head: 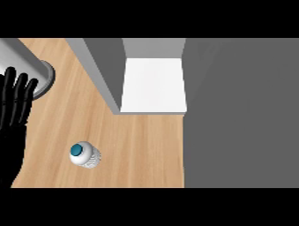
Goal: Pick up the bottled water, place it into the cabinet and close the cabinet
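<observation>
Left hand (5,119) at view's left edge, fingers straight, holding nothing. Bottled water (84,154) upright on wooden counter (145,145), near hand, apart. Cabinet (153,84) open beyond.

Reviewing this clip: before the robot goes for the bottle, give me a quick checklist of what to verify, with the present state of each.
1. Bottle upright on the counter, teal cap up: ok.
2. Bottle free of contact, no hand on it: ok.
3. Cabinet open, white inside showing beyond the bottle: ok.
4. Left hand open, fingers straight, resting at the left edge: ok.
5. Right hand in sight for the pick: not ok, it shows nowhere in the head view.
6. Cabinet door position and swing room for closing: cannot tell; the grey panel on the right may be the door.
</observation>
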Motion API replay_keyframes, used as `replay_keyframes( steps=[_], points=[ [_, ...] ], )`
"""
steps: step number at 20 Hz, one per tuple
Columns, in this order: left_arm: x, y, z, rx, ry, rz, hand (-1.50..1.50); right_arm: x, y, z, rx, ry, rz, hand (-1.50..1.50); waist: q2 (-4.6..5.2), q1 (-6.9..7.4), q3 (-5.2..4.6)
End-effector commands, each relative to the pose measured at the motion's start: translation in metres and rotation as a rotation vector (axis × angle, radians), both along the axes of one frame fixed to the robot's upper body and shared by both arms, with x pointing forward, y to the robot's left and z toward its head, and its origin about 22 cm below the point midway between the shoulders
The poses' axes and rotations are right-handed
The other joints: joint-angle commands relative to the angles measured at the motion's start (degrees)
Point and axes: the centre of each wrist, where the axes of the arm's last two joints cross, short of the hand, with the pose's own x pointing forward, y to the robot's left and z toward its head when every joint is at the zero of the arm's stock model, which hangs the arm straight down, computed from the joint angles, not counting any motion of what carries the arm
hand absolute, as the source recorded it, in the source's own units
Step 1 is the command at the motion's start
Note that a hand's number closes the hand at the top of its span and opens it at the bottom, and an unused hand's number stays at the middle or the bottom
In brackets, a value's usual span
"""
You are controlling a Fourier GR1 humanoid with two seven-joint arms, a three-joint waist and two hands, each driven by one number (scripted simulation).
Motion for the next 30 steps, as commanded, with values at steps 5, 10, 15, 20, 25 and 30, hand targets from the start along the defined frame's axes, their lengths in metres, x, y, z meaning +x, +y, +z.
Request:
replay_keyframes(
  steps=[5, 10, 15, 20, 25, 30],
  points=[
    [-0.042, -0.055, 0.011, -0.052, 0.012, 0.081, -1.50, -0.042, -0.013, -0.005, 0.006, 0.077, -0.029, -1.50, -0.99, -0.04, 1.14],
    [-0.066, -0.083, -0.011, -0.273, 0.320, -0.029, -1.50, -0.056, -0.002, -0.005, 0.118, 0.224, 0.235, -1.50, -1.33, -0.27, 1.15],
    [-0.091, -0.109, 0.021, -0.302, 0.298, -0.017, -1.50, -0.085, -0.020, 0.014, 0.109, 0.236, 0.235, -1.50, -1.01, -0.01, 1.17],
    [-0.123, -0.118, 0.029, -0.288, 0.305, -0.026, -1.50, -0.102, -0.029, 0.032, 0.108, 0.248, 0.245, -1.50, -1.13, 0.33, 1.13],
    [-0.125, -0.131, 0.021, -0.281, 0.323, -0.008, -1.50, -0.114, -0.028, 0.039, 0.090, 0.238, 0.257, -1.50, -1.16, 0.10, 1.11],
    [-0.132, -0.113, 0.043, -0.298, 0.303, 0.015, -1.50, -0.112, -0.044, 0.029, 0.114, 0.247, 0.237, -1.50, -1.35, 0.01, 1.23]
  ],
)
